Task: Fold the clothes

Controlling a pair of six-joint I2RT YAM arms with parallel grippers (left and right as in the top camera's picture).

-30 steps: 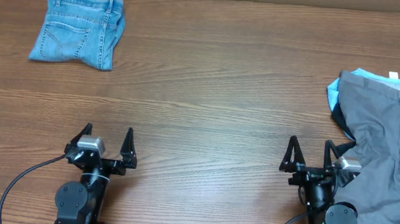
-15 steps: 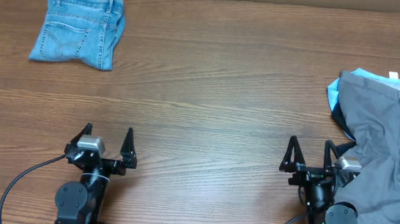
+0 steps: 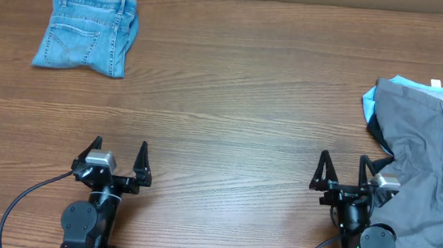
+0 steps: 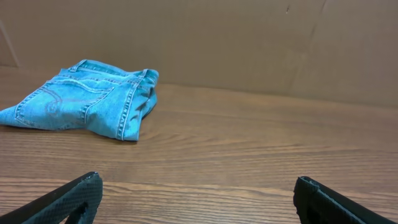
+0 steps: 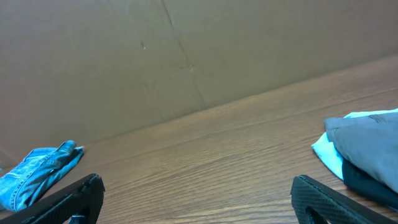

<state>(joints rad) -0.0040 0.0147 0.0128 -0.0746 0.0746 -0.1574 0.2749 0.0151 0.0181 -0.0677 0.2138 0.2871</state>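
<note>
jeans (image 3: 87, 33), far left: light-blue denim, faded patches
trousers (image 3: 429, 168), right: plain grey
piece (image 3: 397, 82) beneath: pale blue
table (image 3: 240, 101): brown wood grain
my left gripper (image 3: 120, 142), my right gripper (image 3: 345, 157): black

Folded light-blue denim jeans (image 3: 87, 34): compact, roughly square bundle at the far left corner of the brown wooden table (image 3: 248, 102). A stitched back pocket and the waistband face up, with the waistband toward the far edge. The folded layers are stacked and lie flat.

Loose grey trousers (image 3: 429, 168): lying at the right side, well apart from the jeans. The waistband is toward the far edge, and the legs run nearward past the picture's right and bottom edges. The cloth is spread and rumpled, not folded.

Pale-blue garment (image 3: 368, 97): under the grey trousers, peeking out at their far left edge.

Dark garment (image 3: 380, 131): also underneath, showing along the left side. Kind cannot be told.
</note>
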